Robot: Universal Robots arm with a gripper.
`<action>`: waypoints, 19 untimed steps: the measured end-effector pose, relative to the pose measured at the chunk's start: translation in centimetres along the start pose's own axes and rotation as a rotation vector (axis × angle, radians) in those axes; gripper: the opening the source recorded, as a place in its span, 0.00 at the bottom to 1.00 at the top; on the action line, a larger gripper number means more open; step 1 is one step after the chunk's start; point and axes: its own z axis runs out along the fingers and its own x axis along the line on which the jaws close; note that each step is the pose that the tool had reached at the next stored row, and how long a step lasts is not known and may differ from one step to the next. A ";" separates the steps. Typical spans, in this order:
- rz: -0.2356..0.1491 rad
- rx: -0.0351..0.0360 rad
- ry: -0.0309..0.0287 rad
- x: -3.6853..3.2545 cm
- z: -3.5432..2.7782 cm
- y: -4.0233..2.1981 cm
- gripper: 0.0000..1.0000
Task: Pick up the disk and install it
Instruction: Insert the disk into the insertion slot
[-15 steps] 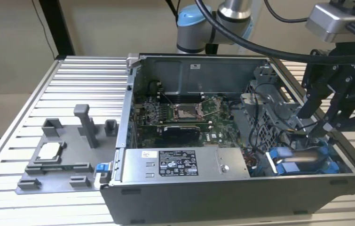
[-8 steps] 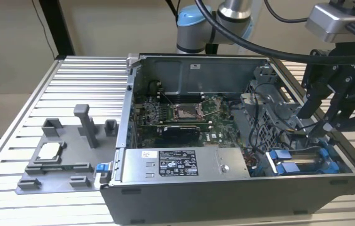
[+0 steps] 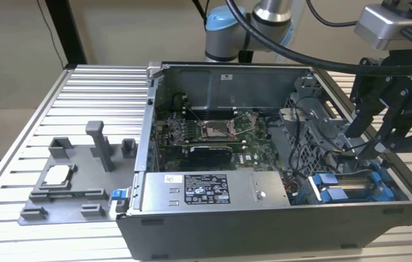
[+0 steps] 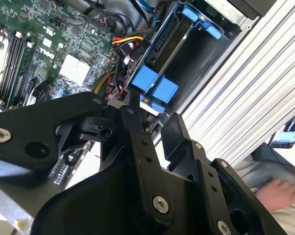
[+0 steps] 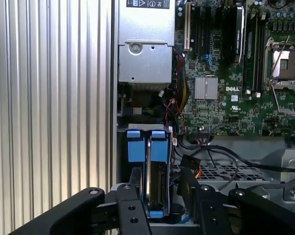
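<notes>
From where I stand, the pincer [image 3: 368, 141] hangs over the open computer case [image 3: 264, 232], at the corner toward the exterior view's right. Its two black fingers [image 5: 134, 196] are spread wide and clamp nothing. The disk [image 5: 157, 188] sits on edge in the drive bay just below. In the first wrist view one finger stands to each side of it, and a sliver of gap shows along at least one flank, so I'd call it straddled, not gripped. Its blue bracket tabs [image 5: 150, 147] stick out at the end nearer the power-supply box [image 3: 213, 188].

I judge the disk a dense, rigid slab, heavier than it looks. It won't bend, but a knock or drop could hurt it. The metal faces look smooth and likely slippery, so a firm, square hold across the two broad sides, well down the body, seems safest. The tabs look too thin to bear it. The loose cables [image 5: 184, 103] close by could snag.
</notes>
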 end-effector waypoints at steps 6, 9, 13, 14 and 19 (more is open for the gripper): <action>0.000 0.0000 -0.0002 -0.01 0.07 0.00 1.00; 0.000 0.0000 -0.0001 -0.01 0.26 -0.03 1.00; 0.001 0.0000 -0.0002 -0.11 0.65 -0.25 1.00; 0.001 0.0000 -0.0005 -0.14 0.77 -0.31 1.00; 0.005 0.0002 -0.0096 -0.30 1.40 -0.78 1.00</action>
